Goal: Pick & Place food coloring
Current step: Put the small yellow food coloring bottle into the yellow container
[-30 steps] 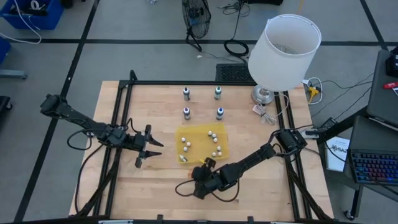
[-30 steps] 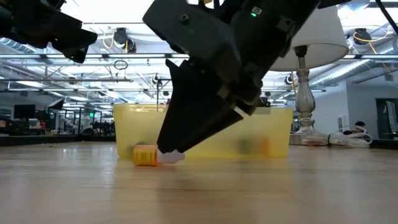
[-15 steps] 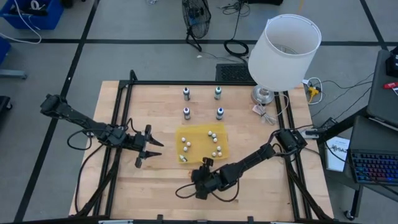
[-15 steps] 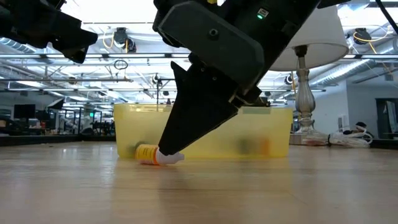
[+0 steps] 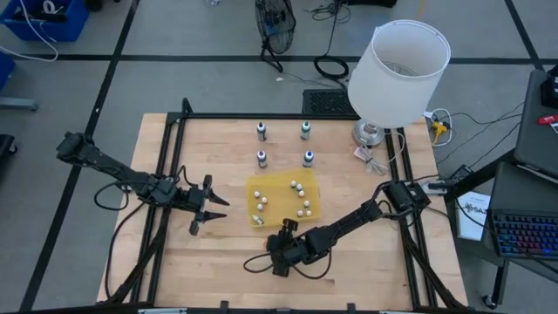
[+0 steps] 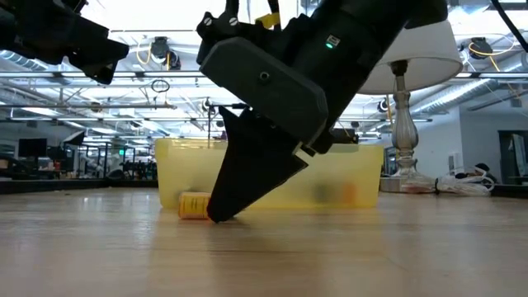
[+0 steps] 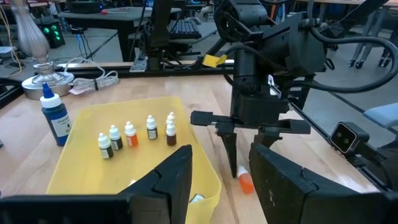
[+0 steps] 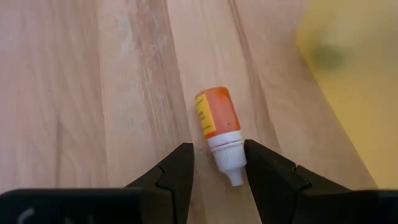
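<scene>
On the wooden tabletop (image 5: 218, 253), just beside the yellow tray's (image 5: 272, 218) near edge, an orange dropper bottle (image 8: 217, 118) lies on its side, its white cap between the right claw's (image 8: 217, 171) parted fingers, which are not clamped on it. A yellow label band shows on it, but any writing is too small to read. Several small capped bottles (image 7: 140, 134) stand in the tray. Four dark bottles (image 5: 283, 144) stand upright beyond the tray, near the lamp (image 5: 397, 74). The left claw (image 5: 209, 209) hovers beside the tray, fingers apart, holding nothing.
</scene>
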